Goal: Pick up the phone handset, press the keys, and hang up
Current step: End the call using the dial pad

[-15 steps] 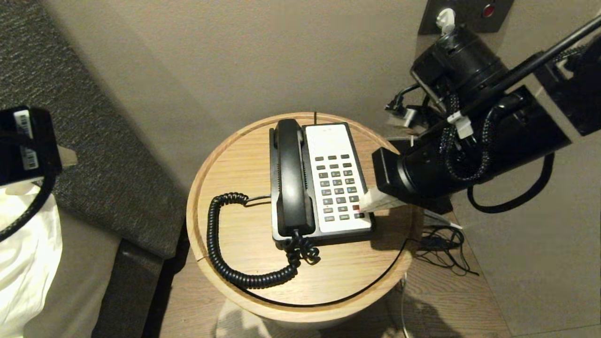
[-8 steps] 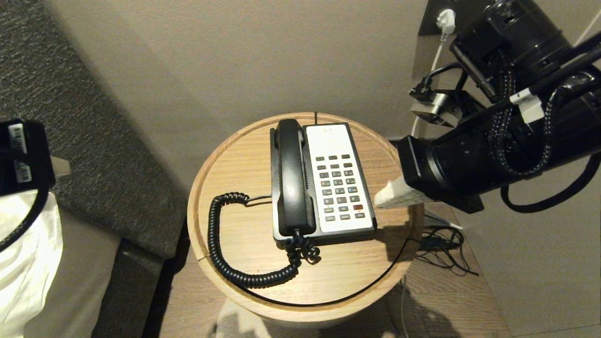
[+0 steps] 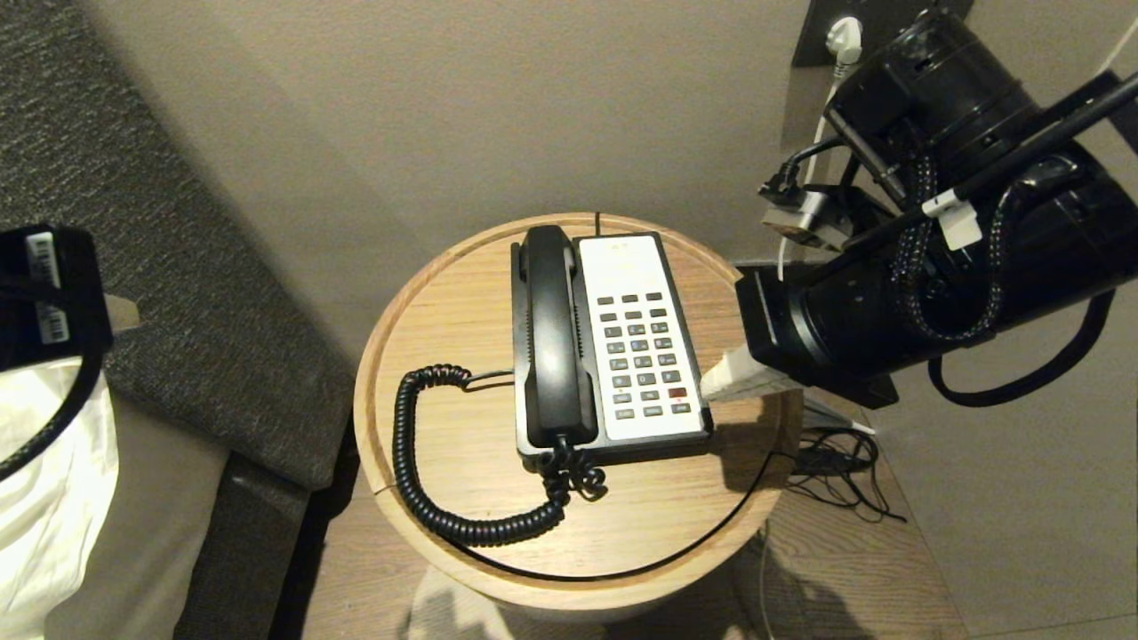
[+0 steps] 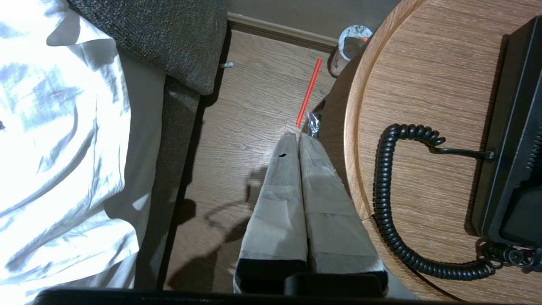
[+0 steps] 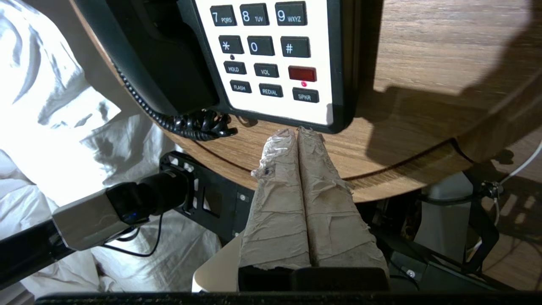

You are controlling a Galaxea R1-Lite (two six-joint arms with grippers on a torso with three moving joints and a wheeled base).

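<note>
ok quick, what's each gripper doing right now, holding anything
left gripper: closed, holding nothing, over the floor beside the round table.
right gripper: closed, holding nothing, just off the phone base's front edge.

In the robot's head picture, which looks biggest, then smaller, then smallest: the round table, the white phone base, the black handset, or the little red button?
1. Round table
2. Phone base
3. Phone handset
4. Red button
</note>
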